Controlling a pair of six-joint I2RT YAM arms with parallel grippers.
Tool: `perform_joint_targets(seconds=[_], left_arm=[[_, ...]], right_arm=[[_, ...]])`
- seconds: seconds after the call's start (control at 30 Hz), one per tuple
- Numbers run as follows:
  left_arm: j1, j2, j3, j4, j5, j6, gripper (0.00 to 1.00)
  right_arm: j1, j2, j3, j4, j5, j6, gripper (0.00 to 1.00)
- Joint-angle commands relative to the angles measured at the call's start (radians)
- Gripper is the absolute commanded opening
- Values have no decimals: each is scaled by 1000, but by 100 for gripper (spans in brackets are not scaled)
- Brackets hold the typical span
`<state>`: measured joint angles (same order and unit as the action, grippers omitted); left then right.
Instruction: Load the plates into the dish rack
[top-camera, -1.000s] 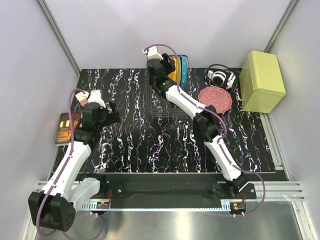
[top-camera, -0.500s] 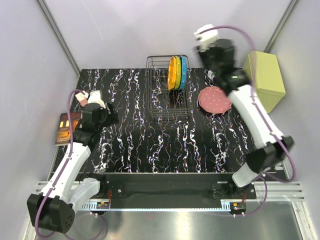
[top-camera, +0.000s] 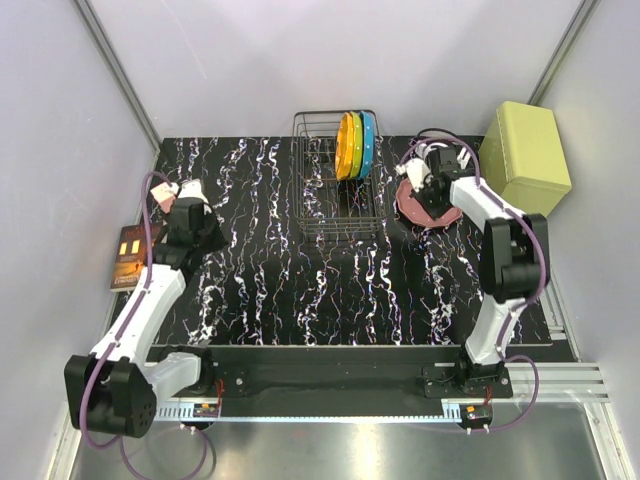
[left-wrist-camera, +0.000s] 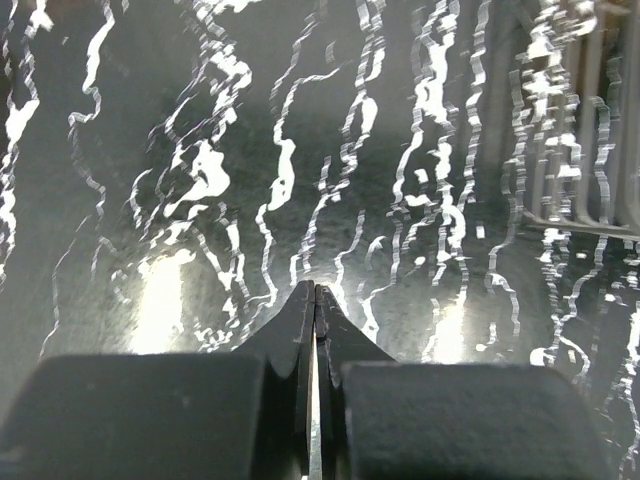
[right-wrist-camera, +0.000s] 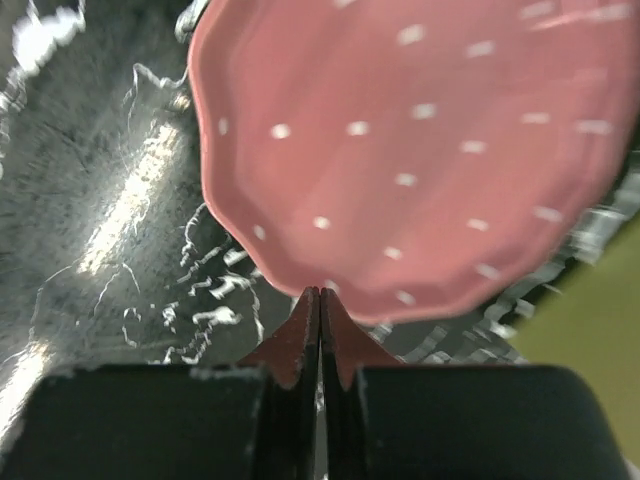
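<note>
right arm drops from high in the air to the last plate

since half a second ago the right arm has swung down from above the back right corner, and its right end effector (right-wrist-camera: 320, 297) now sits low at the near rim of the pink plate (right-wrist-camera: 420, 150). the left arm has barely shifted.

three of the four plates are already loaded: the orange plate (top-camera: 344, 147), the yellow-green plate (top-camera: 356, 147) and the blue plate (top-camera: 368, 143) stand on edge, side by side, at the back right end of the dish rack (top-camera: 325, 215). the rest of the rack holds nothing. the pink plate is the one left. it lies flat on the surface (top-camera: 260, 280), just to the right of the rack.

in the right wrist view the right end effector is clenched, its tips pressed together right at the plate's scalloped edge with nothing between them. whether they touch the rim i cannot tell. by my reading the pick-up of the last plate has not yet begun. the left end effector (left-wrist-camera: 315, 290) is clenched too and grasps nothing. it hangs over bare surface at the left, well apart from the rack.

the surface is a black mat with white marbled streaks that throws back bright glare. a yellow-green box (top-camera: 525, 160) stands at the back right corner, and a dark booklet (top-camera: 130, 257) lies off the left edge. pale grey walls (top-camera: 200, 60) with metal frame posts close the cell in.
</note>
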<state>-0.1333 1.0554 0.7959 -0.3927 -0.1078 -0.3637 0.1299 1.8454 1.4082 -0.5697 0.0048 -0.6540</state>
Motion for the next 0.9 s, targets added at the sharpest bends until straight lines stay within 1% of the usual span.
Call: perform_joint_targets(seconds=[0.0, 0.17, 0.3, 0.4, 0.43, 0.47, 0.53, 0.63, 0.77, 0.87], left_arm=[[52, 32, 65, -20, 28, 14, 0], [109, 66, 88, -47, -6, 83, 0], [129, 90, 120, -46, 2, 88, 0], [132, 118, 147, -23, 14, 101, 0], [130, 126, 160, -12, 10, 127, 0], [130, 150, 175, -11, 2, 141, 0], [130, 178, 227, -11, -24, 172, 0], [132, 212, 278, -11, -26, 184, 0], [132, 212, 279, -3, -12, 146, 0], [132, 200, 247, -3, 20, 69, 0]], right_arm=[[-35, 73, 103, -15, -86, -61, 3], [-41, 164, 161, -9, -123, -108, 1], [-41, 179, 121, -24, -150, -182, 1], [-39, 152, 51, -87, -192, -284, 2], [-39, 146, 31, -113, -200, -347, 2], [-39, 143, -10, -134, -187, -363, 2], [-39, 132, -44, -142, -171, -397, 2], [-39, 106, -87, -162, -160, -429, 1], [-23, 26, -173, -229, -180, -475, 2], [33, -67, -251, -278, -184, -506, 2]])
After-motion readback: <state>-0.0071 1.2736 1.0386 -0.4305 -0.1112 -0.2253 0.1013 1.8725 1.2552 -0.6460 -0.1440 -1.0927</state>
